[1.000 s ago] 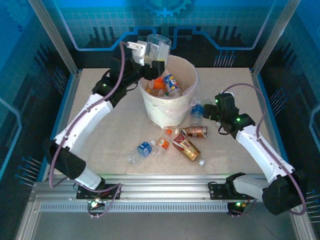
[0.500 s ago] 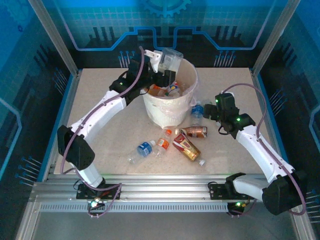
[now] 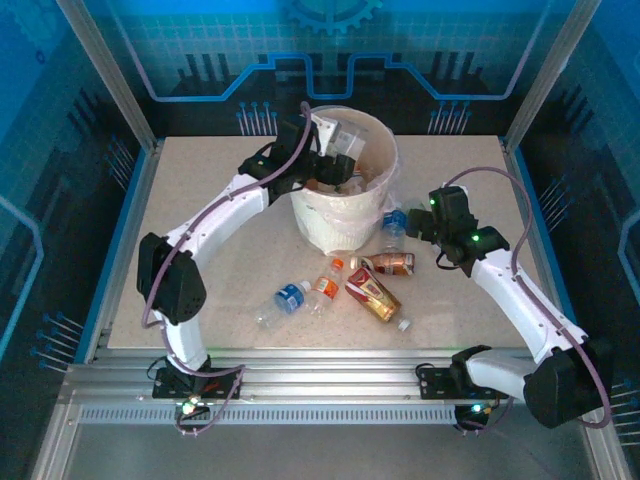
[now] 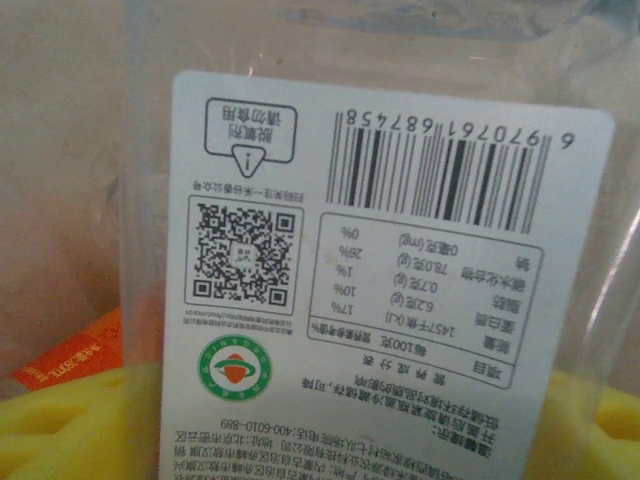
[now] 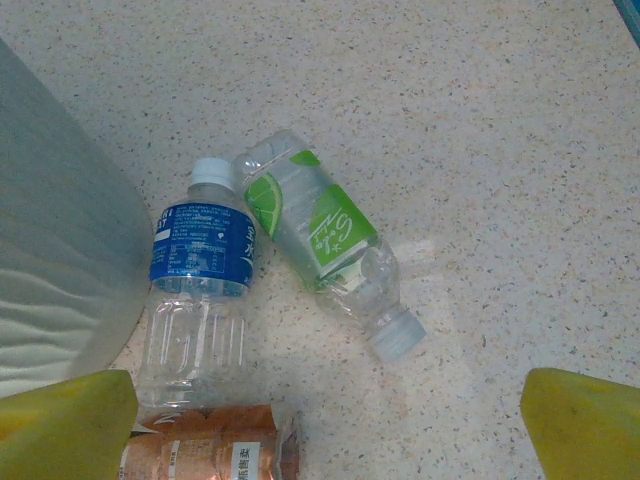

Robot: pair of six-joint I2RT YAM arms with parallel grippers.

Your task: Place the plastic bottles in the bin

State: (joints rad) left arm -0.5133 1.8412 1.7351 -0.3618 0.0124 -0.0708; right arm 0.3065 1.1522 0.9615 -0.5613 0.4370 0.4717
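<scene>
L fingers (image 4: 75,430) pinch a clear pack (image 4: 390,250) w/ white label, over the bin (image 3: 335,220). R fingers (image 5: 585,420) spread wide above blue bottle (image 5: 200,270) & green bottle (image 5: 318,232) on desk (image 5: 480,120).

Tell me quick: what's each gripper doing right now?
Left gripper: closed on a clear plastic container, over the bin.
Right gripper: open, holding nothing.

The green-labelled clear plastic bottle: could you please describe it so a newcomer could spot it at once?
Find the large round white bin. Right of its wall, two small clear bottles lie on the speckled tabletop. The green-labelled bottle is the outer one; the blue-labelled bottle lies nearer it.
</scene>
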